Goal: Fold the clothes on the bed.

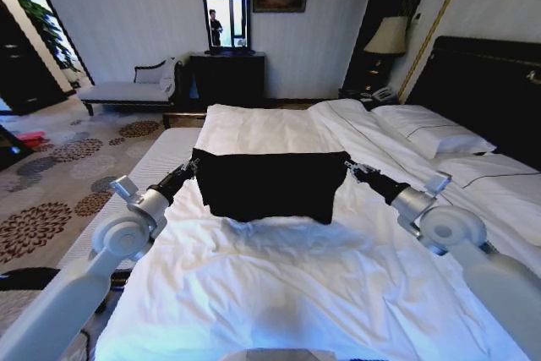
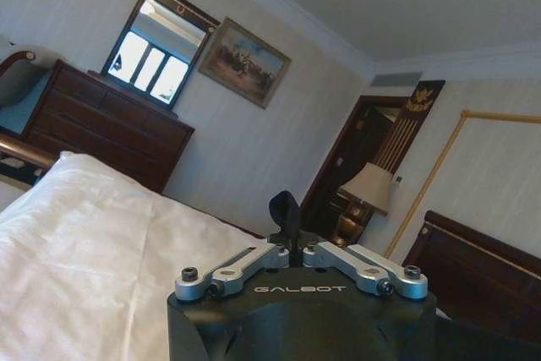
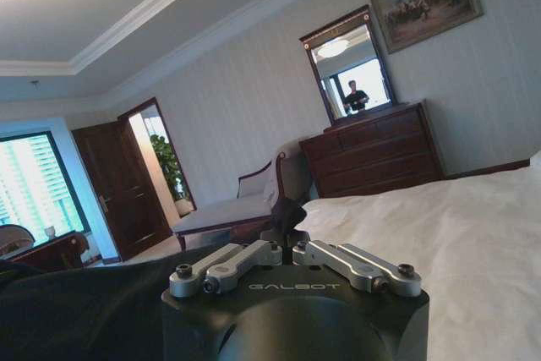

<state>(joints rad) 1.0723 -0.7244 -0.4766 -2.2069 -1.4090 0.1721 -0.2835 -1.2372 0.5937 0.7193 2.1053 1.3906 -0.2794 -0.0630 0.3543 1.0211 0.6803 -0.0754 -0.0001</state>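
Two grippers: both were clamped on the black T-shirt, one at each top corner.
Left gripper (image 1: 193, 166): pinched shut on the shirt's left corner, over the bed's left half.
Right gripper (image 1: 348, 164): pinched shut on the right corner, level with the left.
T-shirt (image 1: 269, 182): hung stretched between them, its lower edge just above the duvet.
Bed (image 1: 279, 293): white duvet, pillows (image 1: 431, 131) toward the right edge by the dark headboard (image 1: 494, 90).

dark dresser (image 1: 226, 78) with mirror (image 1: 225, 8), grey chaise (image 1: 131, 90), bedside lamp (image 1: 388, 37)
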